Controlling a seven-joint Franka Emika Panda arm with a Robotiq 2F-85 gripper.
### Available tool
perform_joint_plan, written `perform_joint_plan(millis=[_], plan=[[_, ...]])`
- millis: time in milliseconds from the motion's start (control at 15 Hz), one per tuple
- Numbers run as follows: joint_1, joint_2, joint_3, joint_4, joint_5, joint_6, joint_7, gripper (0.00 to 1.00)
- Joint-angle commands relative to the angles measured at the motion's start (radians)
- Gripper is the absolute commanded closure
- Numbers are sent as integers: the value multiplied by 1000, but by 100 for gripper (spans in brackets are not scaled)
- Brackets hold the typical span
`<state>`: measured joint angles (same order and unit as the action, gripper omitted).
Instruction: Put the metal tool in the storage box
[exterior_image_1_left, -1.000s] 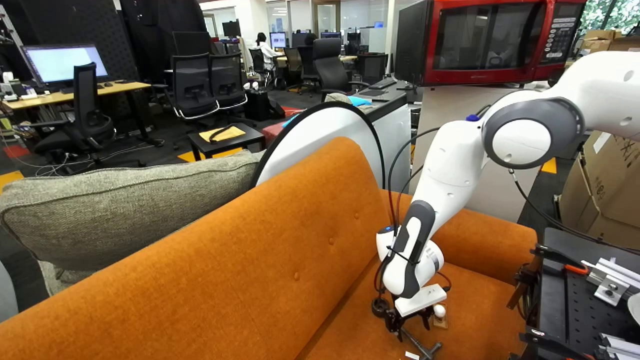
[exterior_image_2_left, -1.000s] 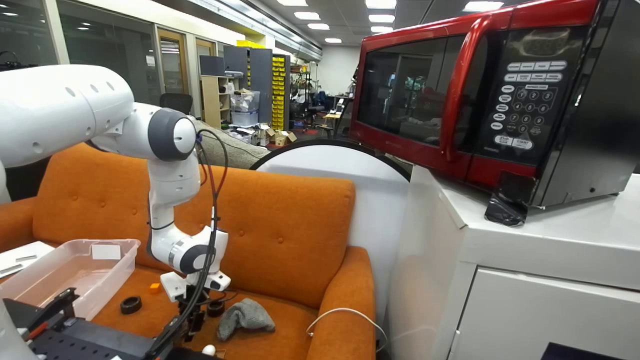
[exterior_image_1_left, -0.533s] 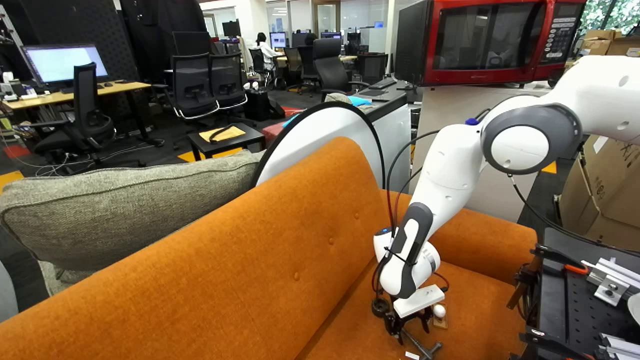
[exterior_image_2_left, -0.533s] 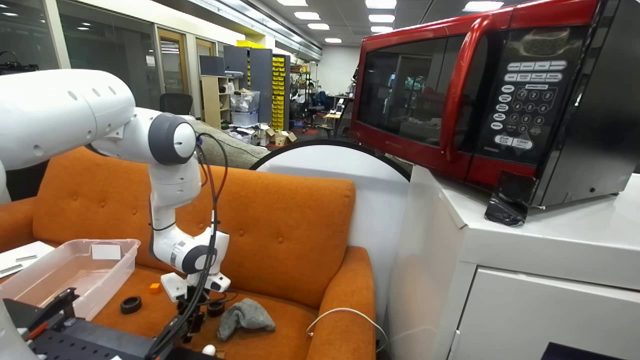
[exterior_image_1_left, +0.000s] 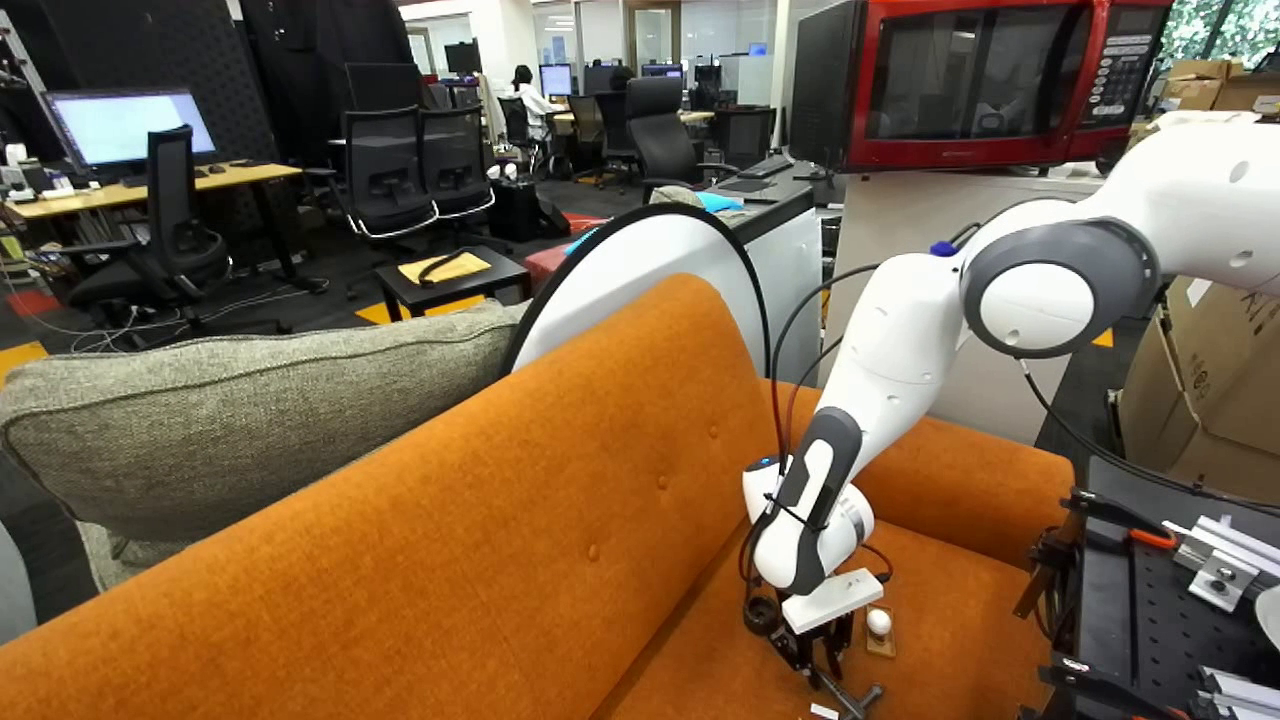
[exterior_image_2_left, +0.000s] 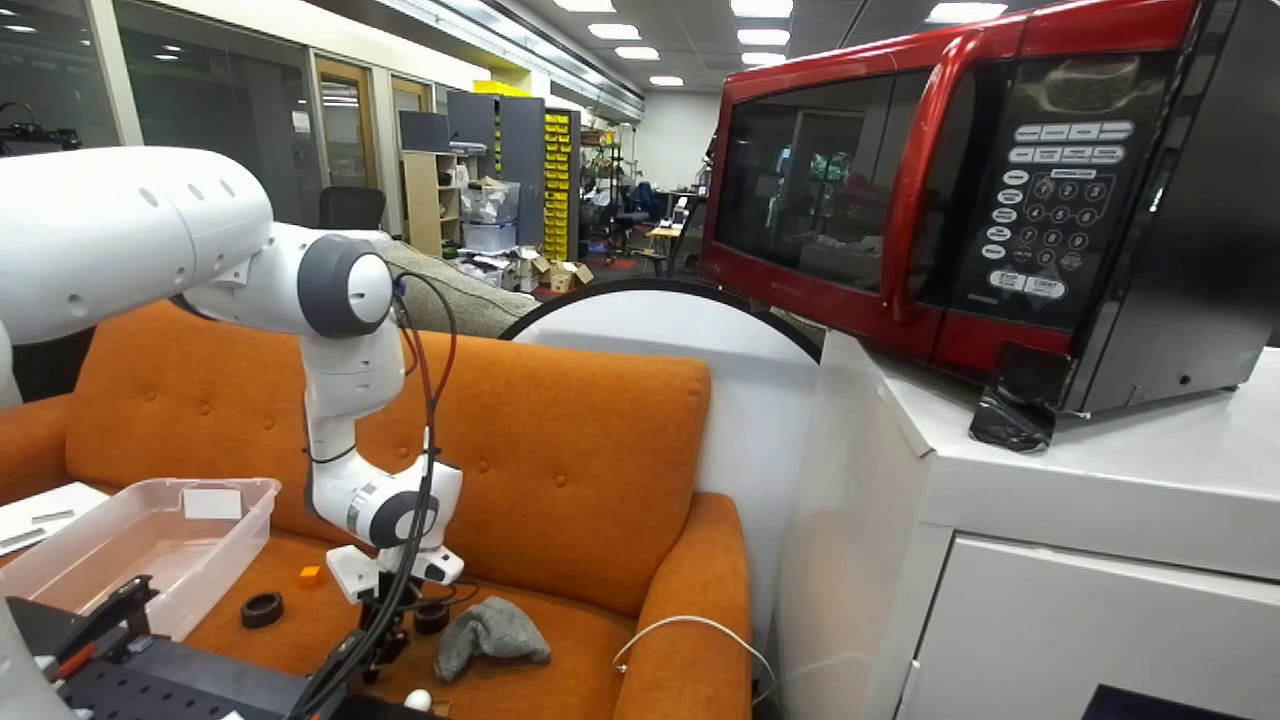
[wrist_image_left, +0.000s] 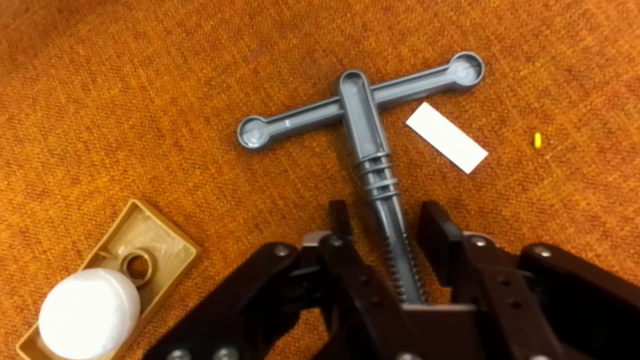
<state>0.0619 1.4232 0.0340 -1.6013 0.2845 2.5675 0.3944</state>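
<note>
Microwave (exterior_image_2_left: 985, 200) with digits and START readable on keypad (exterior_image_2_left: 1070, 215) in an exterior view, among smaller, blurred print. On clear storage box (exterior_image_2_left: 222, 575), cut off at left, white label (exterior_image_2_left: 212, 503) with any writing too faint to tell. On orange surface (wrist_image_left: 150, 125) in the wrist view, apart from the box, grey T-shaped tool (wrist_image_left: 362, 120). Astride its shaft, spread pincer (wrist_image_left: 385, 220) with a gap on each side, hiding the lower end.

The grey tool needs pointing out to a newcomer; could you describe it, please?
Find the orange sofa, then the open gripper low over its seat. There lies the grey tool, T-shaped with a toothed shaft, unlike the flat white strip beside it.
</note>
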Motion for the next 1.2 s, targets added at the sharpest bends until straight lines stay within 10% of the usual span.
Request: perform_joint_plan(millis=[0,1133], plan=[[-8,9,0,25,-2,-35,-19,90],[34,-255,2,-211,6,159,-20,96]])
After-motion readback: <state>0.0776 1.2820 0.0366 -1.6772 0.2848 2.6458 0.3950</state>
